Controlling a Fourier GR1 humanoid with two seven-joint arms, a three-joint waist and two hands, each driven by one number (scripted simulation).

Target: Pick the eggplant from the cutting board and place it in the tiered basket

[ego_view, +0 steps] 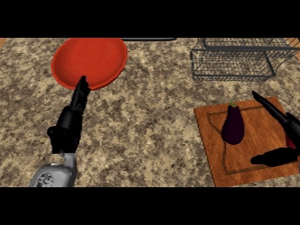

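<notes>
- A black logo on the left forearm, but no readable writing on any surface.
- Speckled brown-and-grey granite counter (pixel 145 127) under everything, with a strip of plain wood showing at its far left and far right edges.
- Left hand (pixel 71 121), black, on a grey forearm, well left of the rectangular wooden cutting board (pixel 259 165); fingers straight and close together, pointing away toward the far edge, holding nothing.
- Round flat red plate (pixel 90 59) far left of the board and farther back; straight fingertips of the left hand reaching just to its near rim, contact not certain.
- Cutting board at the right near side of the counter, reddish brown with a dark groove running inside its edge.
- Dark purple elongated eggplant (pixel 233 126) lying on the left half of the board, stem end pointing away, untouched by either hand.
- Black wire tiered basket (pixel 233 65) straight behind the board, at the counter's far right; nothing visible inside.
- Right hand (pixel 294 132), black, over the right edge of the board, beside the eggplant and apart from it; fingers stretched out long toward the far edge, thumb spread wide toward the left over the board's near part, open and gripping nothing.
</notes>
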